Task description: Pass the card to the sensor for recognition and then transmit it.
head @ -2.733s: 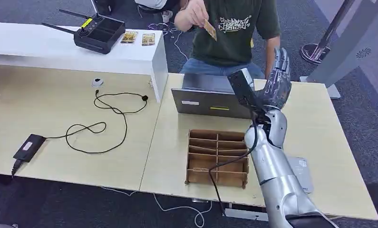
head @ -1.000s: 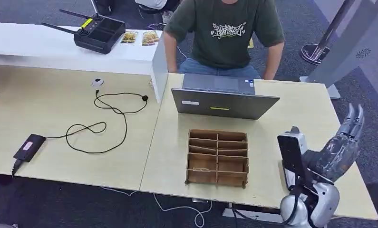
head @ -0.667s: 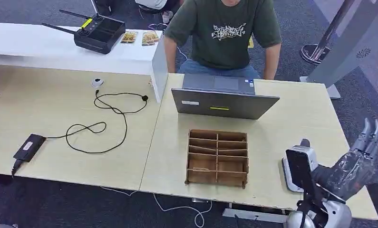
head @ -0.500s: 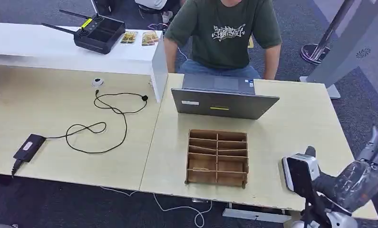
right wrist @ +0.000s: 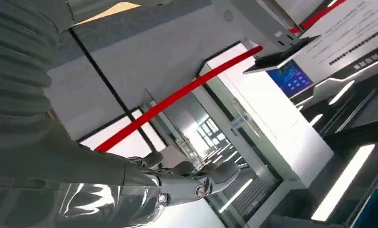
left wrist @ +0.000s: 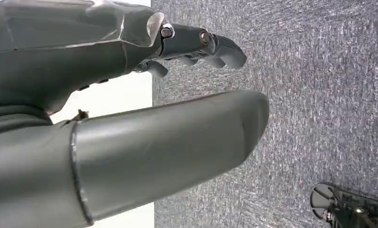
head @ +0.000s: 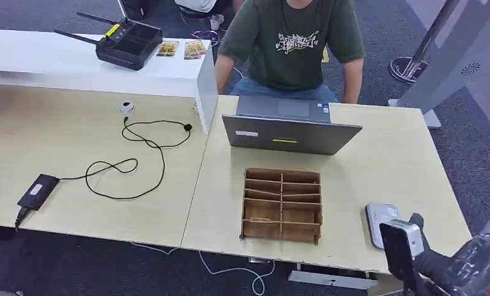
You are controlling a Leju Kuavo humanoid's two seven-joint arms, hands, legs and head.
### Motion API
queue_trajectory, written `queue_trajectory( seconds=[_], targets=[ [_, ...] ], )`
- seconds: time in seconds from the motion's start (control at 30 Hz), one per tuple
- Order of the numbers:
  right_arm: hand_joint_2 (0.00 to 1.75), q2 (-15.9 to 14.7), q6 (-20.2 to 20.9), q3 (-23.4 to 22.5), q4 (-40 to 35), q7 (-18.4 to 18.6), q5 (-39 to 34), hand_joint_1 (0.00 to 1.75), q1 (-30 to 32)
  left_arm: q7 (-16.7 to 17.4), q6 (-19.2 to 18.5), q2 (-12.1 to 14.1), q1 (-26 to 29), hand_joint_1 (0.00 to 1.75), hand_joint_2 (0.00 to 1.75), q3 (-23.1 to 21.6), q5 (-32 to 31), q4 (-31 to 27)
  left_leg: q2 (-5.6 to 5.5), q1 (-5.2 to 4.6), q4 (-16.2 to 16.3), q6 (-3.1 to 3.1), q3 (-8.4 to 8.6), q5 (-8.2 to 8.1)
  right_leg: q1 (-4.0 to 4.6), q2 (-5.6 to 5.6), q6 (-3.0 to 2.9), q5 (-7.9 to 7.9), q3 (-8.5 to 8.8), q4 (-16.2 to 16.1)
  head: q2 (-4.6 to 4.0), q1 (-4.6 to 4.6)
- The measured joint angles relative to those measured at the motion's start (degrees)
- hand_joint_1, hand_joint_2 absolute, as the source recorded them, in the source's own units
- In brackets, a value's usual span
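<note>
Counter (head: 390, 154): laptop (head: 289, 126) before a seated person (head: 291, 43), wooden divider tray (head: 282, 203), compartments' contents unclear. Sensor (head: 381, 217) near the counter's front right edge. Right hand (head: 476, 262) cut off at frame corner, fingers (right wrist: 210, 176) extended, empty. Left hand (left wrist: 106, 95) fingers apart, empty. Card's whereabouts cannot be told.

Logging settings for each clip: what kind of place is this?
Likely an office or lab demo space: pale desks on grey carpet, a laptop with a person seated behind it, and a card sensor near the desk edge.
</note>
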Motion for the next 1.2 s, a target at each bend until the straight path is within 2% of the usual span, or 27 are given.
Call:
queue_trajectory(
  seconds=[0.37,0.67,0.87,0.97,1.2],
  targets=[
    [1.75,0.9,5.1,-0.1,-2.5,1.9,7.1,0.00,3.7,0.0,-0.3,-0.2,0.1,0.00,0.00,0.0,1.0,-0.2,0.01,0.00,0.0,0.01,-0.01,-0.01,0.00,0.00,0.00,-0.01,0.01,0.0,-0.02,0.00],
    [1.75,0.7,11.8,3.5,-3.4,5.8,13.3,0.00,5.1,0.0,-1.1,-0.2,0.3,0.00,0.00,0.0,2.1,-0.4,0.02,0.00,0.0,0.01,0.00,-0.01,0.00,0.00,0.00,-0.01,0.01,0.0,0.00,0.00],
    [1.75,-1.4,13.6,7.8,-3.4,10.2,13.6,0.00,5.4,0.0,-1.3,-0.1,0.6,0.00,0.00,0.0,2.1,-0.4,0.02,0.00,0.0,0.02,-0.01,-0.01,0.00,0.00,-0.01,-0.01,0.01,0.0,0.00,0.00],
    [1.75,-3.7,15.7,10.6,-3.4,13.5,13.6,0.00,5.4,0.0,-1.3,0.0,0.7,0.00,0.00,0.0,2.0,-0.4,0.02,0.00,0.0,0.02,-0.01,-0.02,0.00,0.00,0.00,-0.01,0.01,0.0,-0.02,0.00],
    [1.75,-7.4,23.2,16.7,-3.1,17.6,13.6,0.00,5.2,0.0,-1.2,0.2,0.7,0.00,0.00,0.0,2.0,-0.4,0.02,0.00,0.0,0.02,-0.02,-0.02,0.00,0.00,-0.01,-0.01,0.01,0.0,-0.02,0.00]
  ],
)
